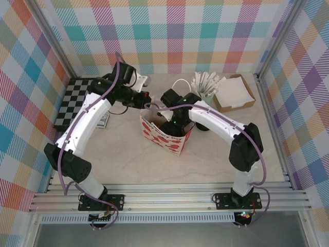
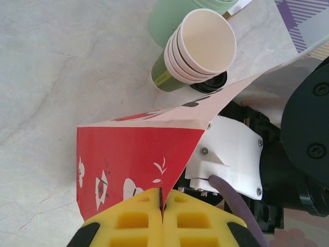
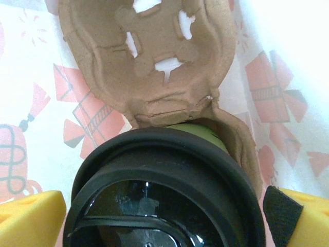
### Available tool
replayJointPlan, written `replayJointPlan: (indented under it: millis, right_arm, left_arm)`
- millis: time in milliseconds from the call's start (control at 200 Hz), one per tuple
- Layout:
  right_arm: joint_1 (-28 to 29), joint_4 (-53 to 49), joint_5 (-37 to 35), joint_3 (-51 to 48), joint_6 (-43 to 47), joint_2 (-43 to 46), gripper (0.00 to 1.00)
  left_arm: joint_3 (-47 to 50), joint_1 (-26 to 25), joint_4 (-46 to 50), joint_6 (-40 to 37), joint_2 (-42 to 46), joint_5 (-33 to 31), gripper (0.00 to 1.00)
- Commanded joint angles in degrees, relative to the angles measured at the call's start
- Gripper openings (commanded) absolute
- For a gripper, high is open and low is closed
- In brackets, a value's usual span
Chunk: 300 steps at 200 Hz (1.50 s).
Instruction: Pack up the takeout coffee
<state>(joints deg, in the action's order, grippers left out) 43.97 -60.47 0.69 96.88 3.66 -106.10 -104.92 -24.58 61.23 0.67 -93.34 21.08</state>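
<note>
One takeout coffee (image 3: 164, 200), one bag (image 2: 128, 154), one carrier (image 3: 103, 77), one cup stack (image 2: 198, 51).

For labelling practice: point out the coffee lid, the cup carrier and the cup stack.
coffee lid (image 3: 164, 154): right wrist view, rim.
cup carrier (image 3: 97, 62): right wrist view, empty socket.
cup stack (image 2: 205, 41): left wrist view, top cup's inside.

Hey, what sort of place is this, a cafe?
Probably a staged robot test booth, not a real cafe: plaid panels wall in a table, two robot arms are bolted at its edge, and a lidded coffee cup sits in a cup carrier inside a paper bag.
</note>
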Motion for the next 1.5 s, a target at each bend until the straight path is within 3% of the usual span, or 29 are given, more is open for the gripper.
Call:
replayJointPlan:
  millis: [0, 315, 850, 915, 1045, 1140, 1205, 1285, 1375, 1495]
  right_arm:
    - [0.2, 3.3, 1.0, 1.9, 0.5, 4.7, 1.0]
    - [0.2, 6.1, 1.9, 2.9, 1.4, 8.7, 1.0]
    - [0.3, 20.5, -1.2, 4.4, -15.1, 23.2, 1.0]
    - [0.3, 23.8, -4.2, 2.0, -17.5, 27.0, 1.0]
    - [-0.2, 25.0, -18.1, -3.8, -23.3, 33.8, 1.0]
    - [-4.5, 20.7, -19.6, -5.7, -28.9, 36.2, 1.0]
    - [-10.1, 17.5, -15.0, -6.7, -31.3, 36.3, 1.0]
    - [-17.0, 16.7, -7.7, -9.1, -30.7, 36.1, 1.0]
    - [-20.7, 17.1, -7.8, -10.5, -25.3, 34.3, 1.0]
    - [-28.0, 15.4, -6.0, -8.6, -21.8, 28.9, 0.93]
  left_arm:
    - [-1.8, -0.6, 1.4, 0.6, 1.0, -1.5, 0.0]
    - [-0.9, -0.7, 1.6, 0.8, 1.2, -3.0, 0.0]
    - [5.9, -0.7, -3.8, 7.6, 4.9, -7.6, 0.0]
    - [7.7, -0.7, -5.1, 10.1, 6.1, -9.0, 0.0]
    - [11.4, -1.1, -7.1, 16.6, 9.5, -13.7, 0.0]
    - [15.4, -1.7, -10.1, 22.8, 12.9, -17.5, 0.0]
    - [18.6, -2.3, -12.9, 27.2, 15.2, -19.4, 0.0]
    - [22.3, -3.0, -15.9, 32.9, 17.6, -22.4, 0.0]
    - [25.8, -4.2, -19.0, 39.5, 19.4, -24.5, 0.0]
    - [27.3, -6.3, -20.3, 45.8, 20.0, -26.3, 0.0]
